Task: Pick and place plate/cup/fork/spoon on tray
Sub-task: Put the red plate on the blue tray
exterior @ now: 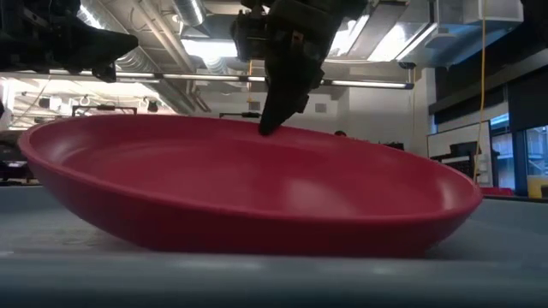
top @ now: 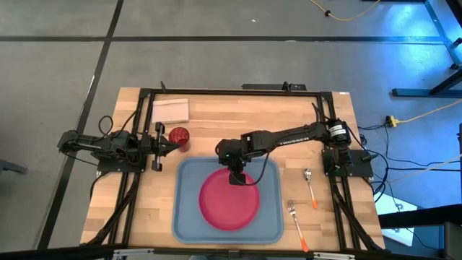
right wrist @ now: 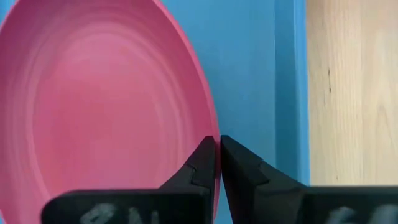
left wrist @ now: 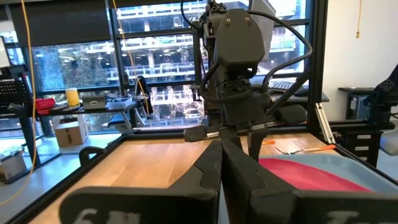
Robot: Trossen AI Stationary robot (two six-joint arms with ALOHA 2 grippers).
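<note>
The pink-red plate [top: 229, 200] is held tilted over the blue-grey tray [top: 186, 217], its far rim lifted. My right gripper [top: 237, 178] is down at the plate's far rim, shut on it. My left gripper [top: 172, 141] is shut and empty at the table's left, right beside the dark red cup [top: 179, 136], which stands on the wood. The spoon [top: 310, 186] and the fork [top: 296, 220] lie on the wood to the right of the tray. My right gripper pinches the plate's far rim [right wrist: 211, 127] between its two fingers, one finger over the plate's inside and one outside it. The fingers come from above, pointing down [exterior: 272, 120]. The plate's underside [exterior: 282, 244] does not rest flat on the tray.
A pale folded rectangle [top: 170, 110] lies at the table's far left corner. Bare tray floor [top: 189, 189] shows to the left of the plate. A black frame [top: 231, 92] runs along the table's far and side edges.
</note>
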